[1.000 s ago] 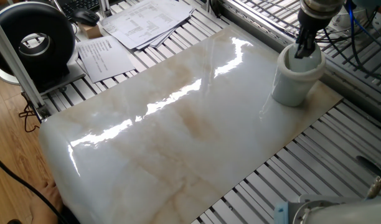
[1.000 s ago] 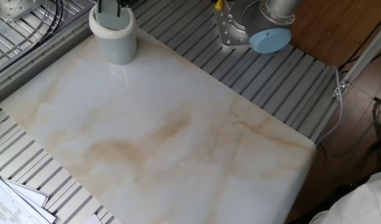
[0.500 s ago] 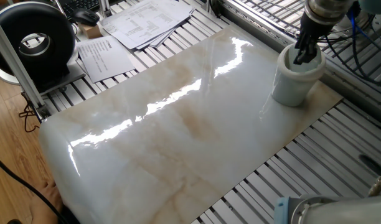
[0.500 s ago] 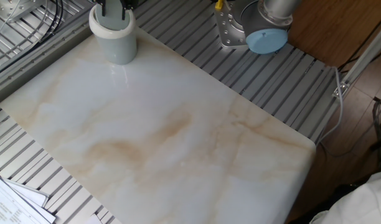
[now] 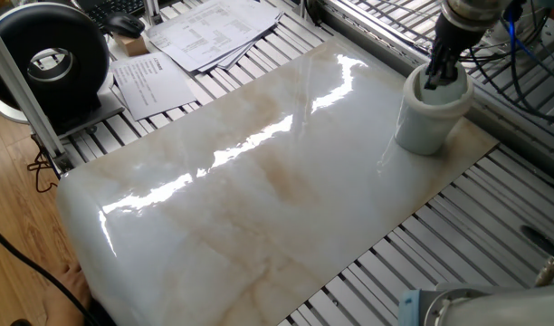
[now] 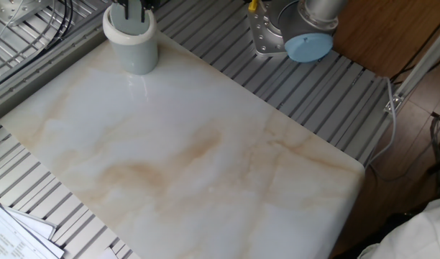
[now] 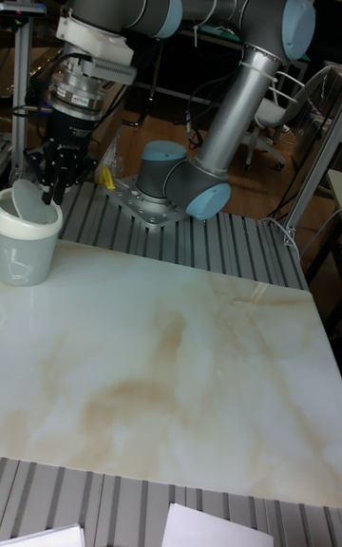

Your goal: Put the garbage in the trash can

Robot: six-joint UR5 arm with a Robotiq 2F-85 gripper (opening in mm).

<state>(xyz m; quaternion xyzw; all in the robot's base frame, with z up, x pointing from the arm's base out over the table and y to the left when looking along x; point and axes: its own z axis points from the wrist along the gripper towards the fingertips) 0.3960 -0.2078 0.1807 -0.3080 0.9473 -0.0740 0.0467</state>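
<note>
The trash can (image 5: 427, 118) is a plain white cup at the far right corner of the marble slab, also seen as the trash can (image 6: 131, 44) and the trash can (image 7: 27, 243). My gripper (image 5: 436, 78) hangs straight down into its mouth, with the dark fingertips (image 7: 52, 188) dipping below the rim. In the other fixed view the gripper (image 6: 129, 13) shows only at the top edge. The fingers stand close together, and their tips are in view. No garbage shows on the slab or between the fingers.
A round black device (image 5: 52, 62) and printed paper sheets (image 5: 205, 32) lie at the far left beyond the slab. The arm's base (image 6: 292, 32) stands on the slatted table beside the slab. Cables (image 5: 521, 63) run behind the trash can.
The gripper has stayed in the trash can's mouth, shifting only slightly. Its fingers look much closer together than a second ago.
</note>
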